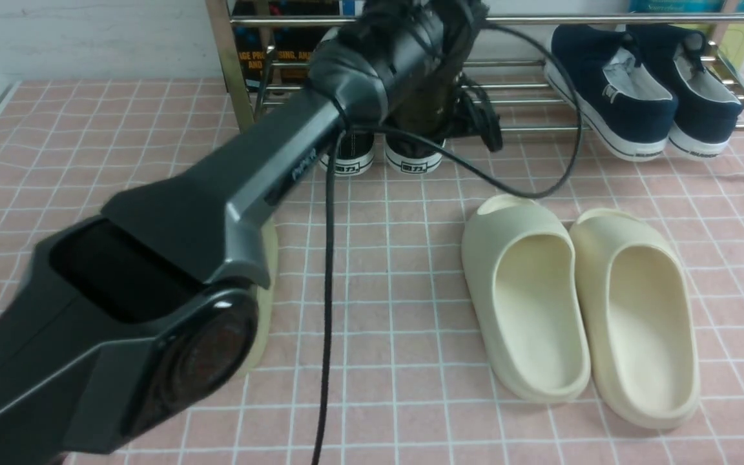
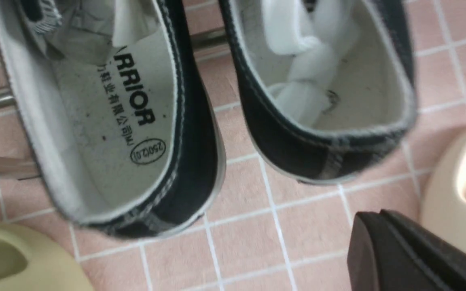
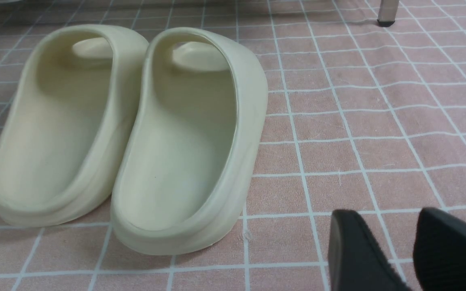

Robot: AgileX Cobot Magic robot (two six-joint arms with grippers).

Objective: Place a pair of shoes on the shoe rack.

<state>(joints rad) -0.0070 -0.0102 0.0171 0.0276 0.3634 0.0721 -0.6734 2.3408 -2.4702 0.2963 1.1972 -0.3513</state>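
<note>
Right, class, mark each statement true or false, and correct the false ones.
1. The navy shoes are on the rack. True.
2. The cream slides are on the rack too. False: the cream slides are on the tile-patterned surface in front of it.
3. The black sneakers are left of the navy shoes. True.
4. The right gripper is shut. False: the right gripper is open.
5. The left gripper is shut. True.
</note>
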